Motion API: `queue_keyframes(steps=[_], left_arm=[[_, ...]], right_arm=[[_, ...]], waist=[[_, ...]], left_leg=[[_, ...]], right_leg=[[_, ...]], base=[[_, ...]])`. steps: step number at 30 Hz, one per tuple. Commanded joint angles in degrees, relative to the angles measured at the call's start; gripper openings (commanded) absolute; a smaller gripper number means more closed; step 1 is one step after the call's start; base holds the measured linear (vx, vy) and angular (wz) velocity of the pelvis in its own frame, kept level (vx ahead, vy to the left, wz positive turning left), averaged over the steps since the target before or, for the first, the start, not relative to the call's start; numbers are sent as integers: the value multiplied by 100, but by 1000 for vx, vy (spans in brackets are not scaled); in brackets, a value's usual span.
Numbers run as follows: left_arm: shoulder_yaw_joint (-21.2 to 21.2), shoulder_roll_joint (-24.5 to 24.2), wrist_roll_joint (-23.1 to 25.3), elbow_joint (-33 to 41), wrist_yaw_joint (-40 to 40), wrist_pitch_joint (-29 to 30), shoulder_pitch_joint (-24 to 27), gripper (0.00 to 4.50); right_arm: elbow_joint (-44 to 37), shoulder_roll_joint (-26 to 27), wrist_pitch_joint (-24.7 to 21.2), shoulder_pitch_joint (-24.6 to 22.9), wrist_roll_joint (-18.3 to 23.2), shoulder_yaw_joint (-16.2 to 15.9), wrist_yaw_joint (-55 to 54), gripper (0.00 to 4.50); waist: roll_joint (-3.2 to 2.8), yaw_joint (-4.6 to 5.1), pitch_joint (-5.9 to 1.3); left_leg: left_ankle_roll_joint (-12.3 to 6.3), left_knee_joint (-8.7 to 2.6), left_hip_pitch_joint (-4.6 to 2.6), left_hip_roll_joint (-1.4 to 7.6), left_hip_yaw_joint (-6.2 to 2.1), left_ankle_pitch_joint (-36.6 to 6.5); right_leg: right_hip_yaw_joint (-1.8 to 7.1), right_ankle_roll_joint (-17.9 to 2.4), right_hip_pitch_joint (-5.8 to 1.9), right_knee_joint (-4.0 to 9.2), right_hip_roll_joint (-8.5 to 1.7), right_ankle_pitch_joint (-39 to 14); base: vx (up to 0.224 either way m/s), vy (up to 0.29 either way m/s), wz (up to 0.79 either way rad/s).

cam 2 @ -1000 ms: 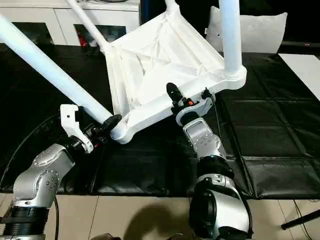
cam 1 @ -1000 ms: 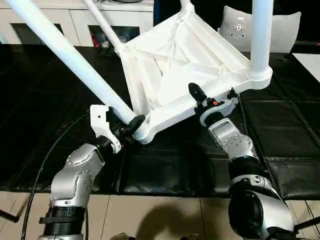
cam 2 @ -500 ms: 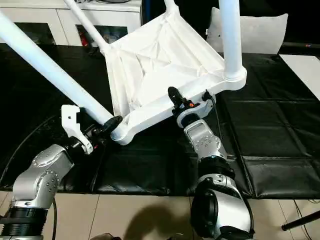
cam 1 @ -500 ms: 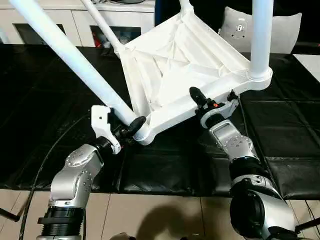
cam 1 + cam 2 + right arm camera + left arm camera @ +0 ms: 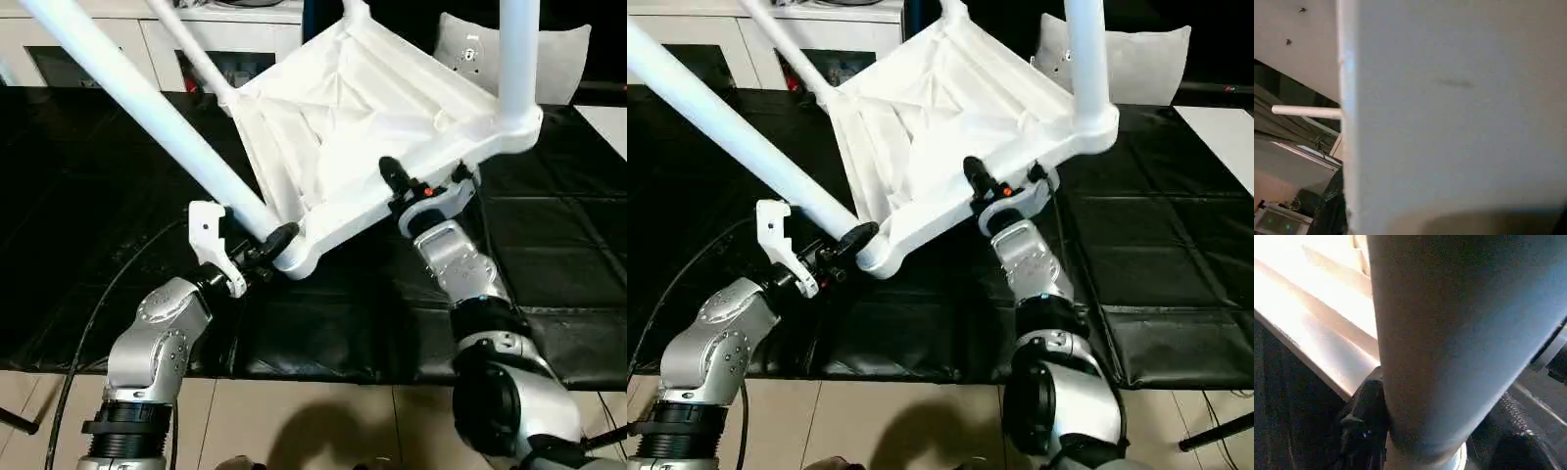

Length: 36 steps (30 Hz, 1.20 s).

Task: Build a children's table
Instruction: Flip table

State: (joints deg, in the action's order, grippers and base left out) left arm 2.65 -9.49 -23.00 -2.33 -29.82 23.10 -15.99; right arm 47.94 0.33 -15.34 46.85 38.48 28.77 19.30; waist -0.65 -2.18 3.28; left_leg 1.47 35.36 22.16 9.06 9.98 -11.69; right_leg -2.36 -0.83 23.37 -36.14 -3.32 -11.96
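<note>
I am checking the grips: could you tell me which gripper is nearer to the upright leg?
Right. The right gripper holds the tabletop's edge beside the upright leg; the left gripper clamps the slanted leg at the opposite near corner.

White ribbed table top (image 5: 362, 117); white legs (image 5: 147, 108); black work surface (image 5: 88, 196)

One white table top (image 5: 362, 108) is in sight, ribbed side showing. Four white tube legs rise from its corners: one long near leg (image 5: 147, 108), a second behind it (image 5: 191, 44), a third at the far corner (image 5: 355, 8) and a fourth (image 5: 517, 54). Two grippers hold on: left gripper (image 5: 266, 247), right gripper (image 5: 421, 186). One white cabinet (image 5: 157, 39) stands behind.
</note>
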Motion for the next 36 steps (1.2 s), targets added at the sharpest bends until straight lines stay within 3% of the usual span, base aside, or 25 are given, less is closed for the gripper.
queue_keyframes(steps=[1, 3, 9, 13, 16, 18, 23, 24, 30, 31, 36], left_arm=[[9, -78, -20, -44, -144, 140, 213, 269], [30, -45, -67, -90, -220, 34, 188, 269], [-142, -123, 89, -188, -411, -334, 210, 269], [37, 96, -30, -438, -600, -1060, 203, 269], [-59, 95, 89, -797, -853, -1476, 206, 269], [86, 228, -217, -1031, -1294, -1872, 209, 269], [-28, 139, -84, -1402, -1610, -2286, 165, 269], [-38, 122, -86, -1475, -1667, -2354, 140, 296], [-202, -129, 202, -1688, -1836, -2442, 55, 328], [-151, -110, 189, -1725, -1823, -2443, 49, 353], [-210, -257, 233, -1751, -1991, -2300, 140, 387]], right_arm=[[-629, -481, 644, 367, -147, 140, -158, 193], [-710, -502, 685, 338, -176, 139, -221, 193], [-1014, -414, 612, 123, -108, 150, -319, 193], [-1158, -318, 769, -8, -56, 237, -445, 193], [-1373, -212, 787, -142, -6, 244, -474, 193], [-1746, -61, 695, -279, 177, 177, -259, 193], [-2118, 13, 559, -448, 287, 116, -209, 193], [-2208, 18, 518, -479, 311, 122, -231, 193], [-2816, -200, 358, -701, 41, -76, -351, 193], [-2949, -250, 344, -741, -36, -105, -417, 193], [-3341, -523, 288, -769, -293, -223, -645, 193]], waist=[[-15, -46, -446], [7, -47, -448], [-8, -64, -458], [-7, -88, -465], [-17, -107, -462], [-5, -128, -453], [-9, -140, -481], [-18, -151, -484], [2, -284, -515], [2, -281, -523], [-9, -262, -495]], left_leg=[[-569, -349, -105, 372, -84, 19], [-562, -351, -98, 371, -83, 15], [-590, -341, -104, 367, -86, 95], [-606, -339, -108, 370, -84, 133], [-581, -351, -120, 379, -90, 90], [-554, -357, -116, 373, -84, 65], [-606, -347, -125, 387, -92, 234], [-597, -344, -138, 390, -85, 231], [-708, -300, -139, 380, -71, 610], [-712, -295, -129, 377, -77, 653], [-555, -321, -111, 372, -75, 361]], right_leg=[[237, -1742, -356, 289, -475, 494], [238, -1720, -365, 293, -475, 485], [236, -1684, -357, 276, -470, 576], [243, -1647, -359, 280, -473, 645], [240, -1606, -347, 281, -472, 583], [252, -1577, -352, 295, -479, 582], [249, -1570, -343, 254, -488, 829], [247, -1568, -328, 248, -480, 840], [237, -1445, -288, 179, -450, 1187], [234, -1449, -294, 168, -453, 1224], [237, -1407, -308, 220, -466, 886]], base=[[0, 0, 0], [0, 0, 0], [0, 0, 0], [0, 0, 0], [0, 0, 0], [0, 0, 0], [0, 0, 0], [0, 0, 0], [0, 0, 0], [0, 0, 0], [0, 0, 0]])
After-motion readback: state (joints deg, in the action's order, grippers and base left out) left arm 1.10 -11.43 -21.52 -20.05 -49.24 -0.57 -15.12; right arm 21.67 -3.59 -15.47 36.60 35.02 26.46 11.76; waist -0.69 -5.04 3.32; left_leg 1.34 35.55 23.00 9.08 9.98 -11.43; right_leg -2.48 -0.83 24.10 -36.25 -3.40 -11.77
